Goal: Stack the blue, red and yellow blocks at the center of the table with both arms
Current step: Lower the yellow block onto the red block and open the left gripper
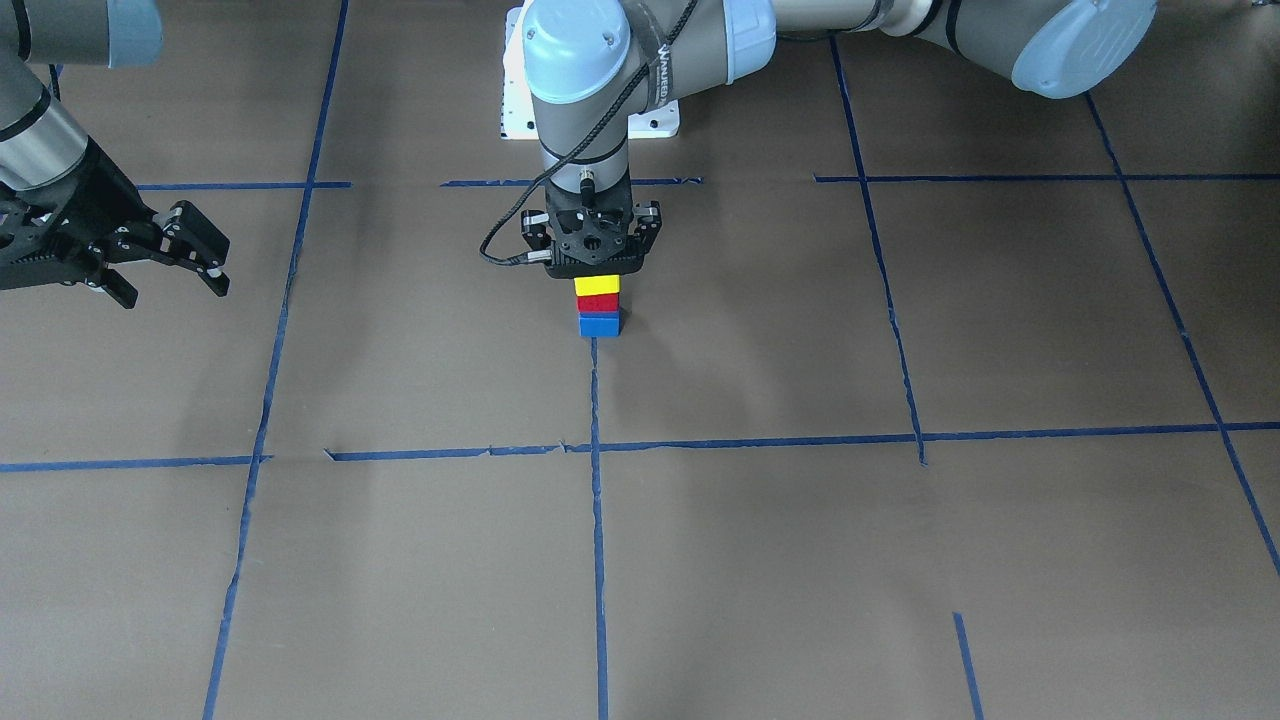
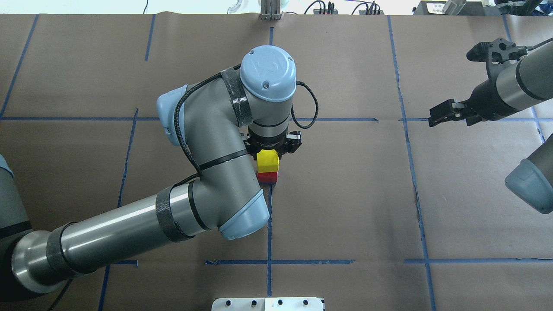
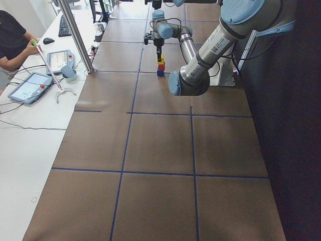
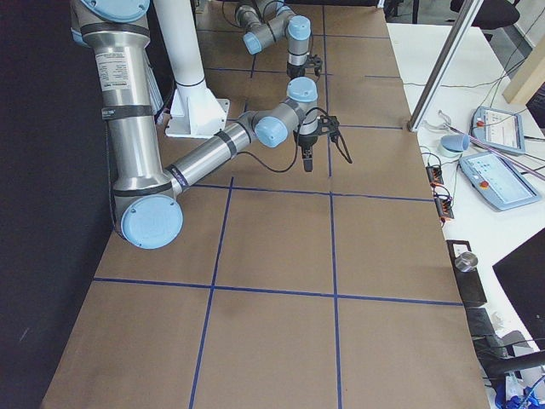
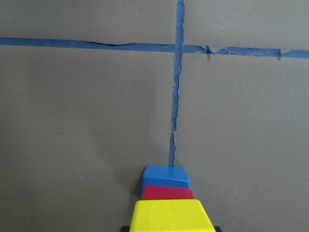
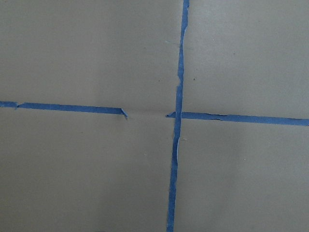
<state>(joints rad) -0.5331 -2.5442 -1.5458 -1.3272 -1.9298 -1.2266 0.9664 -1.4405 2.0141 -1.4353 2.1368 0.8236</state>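
The three blocks stood as one column in the middle of the tabletop (image 1: pixel 900 560), well away from every edge: blue block (image 1: pixel 599 325) at the bottom, red block (image 1: pixel 598 303) on it, yellow block (image 1: pixel 597 285) on top and seemingly resting flush. The left hand (image 1: pixel 597 268) hung straight above this column, pointing down, its body right over the yellow block. Its fingers were clamped on the yellow block.

The column's long axis ran vertically, in line with the hand. By my judgement, the only safe way out was therefore straight up, since any sideways drift could topple the stack.

The right hand (image 1: pixel 170 285) hovered with its fingers spread and empty, well apart from the blocks, towards the tabletop's edge on the robot's right.
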